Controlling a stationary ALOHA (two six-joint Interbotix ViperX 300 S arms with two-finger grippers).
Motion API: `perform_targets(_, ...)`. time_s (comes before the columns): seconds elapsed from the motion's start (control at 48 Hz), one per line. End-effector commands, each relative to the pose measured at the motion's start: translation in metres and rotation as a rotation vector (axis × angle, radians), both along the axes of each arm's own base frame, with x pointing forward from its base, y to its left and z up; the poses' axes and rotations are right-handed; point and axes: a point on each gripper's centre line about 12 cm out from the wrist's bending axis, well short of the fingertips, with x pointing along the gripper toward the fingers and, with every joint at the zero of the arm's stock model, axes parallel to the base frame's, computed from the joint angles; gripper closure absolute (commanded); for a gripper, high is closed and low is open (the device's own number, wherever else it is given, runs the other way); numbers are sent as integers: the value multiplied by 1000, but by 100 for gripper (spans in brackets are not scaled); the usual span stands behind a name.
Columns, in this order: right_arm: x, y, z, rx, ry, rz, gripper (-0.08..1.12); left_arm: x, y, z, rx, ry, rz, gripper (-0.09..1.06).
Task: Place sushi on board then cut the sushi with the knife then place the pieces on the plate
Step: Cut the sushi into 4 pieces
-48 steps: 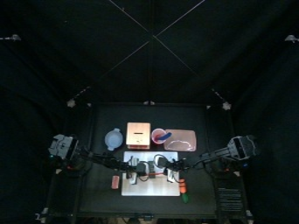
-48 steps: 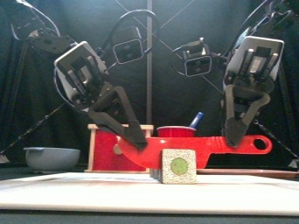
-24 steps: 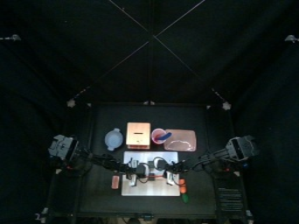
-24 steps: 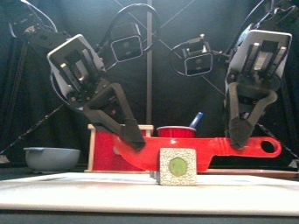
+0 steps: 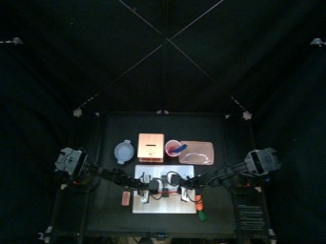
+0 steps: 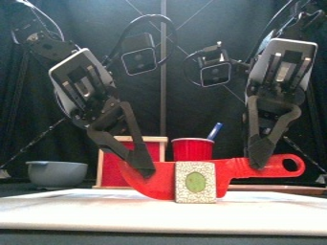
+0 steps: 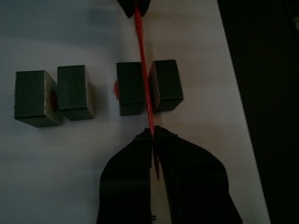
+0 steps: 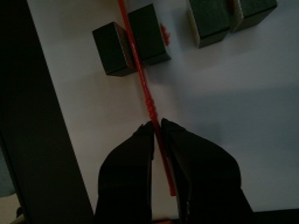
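Left gripper (image 6: pixel 145 174): jaws pinched tight on the blade end of the red knife (image 6: pixel 240 171). In the left wrist view the blade shows edge-on, a thin red line running out from between the closed jaws.

Right gripper (image 6: pixel 259 163): clamped on the same knife at the handle end, just inboard of the handle's loop.

The knife is held between both arms, roughly level, its blade end a little lower.

Sushi roll (image 7: pixel 75 92) — four dark green blocks in a row, lying on the white cutting board (image 6: pixel 76 211) at the table's front middle. The blade sits down in the gap between the end block (image 7: pixel 166 85) and its neighbour; that end block faces the table's front.

Behind the board, left to right — blue-grey bowl (image 6: pixel 56 172), wooden box (image 5: pixel 152 145), red cup (image 6: pixel 192 148) holding a blue knife (image 6: pixel 215 130), pink tray (image 5: pixel 208 158).
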Motion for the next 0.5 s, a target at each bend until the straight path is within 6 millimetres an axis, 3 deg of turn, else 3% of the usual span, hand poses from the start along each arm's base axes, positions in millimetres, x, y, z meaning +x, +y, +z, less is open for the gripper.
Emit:
perform_targets(0.021,6,0,18,9,-48,-3,55,5,-4,22,-12,-62,-9,54)
perform_targets(0.5,1,-6,63,-16,-140,17,55,3,-3,62,15,-172,-59,54)
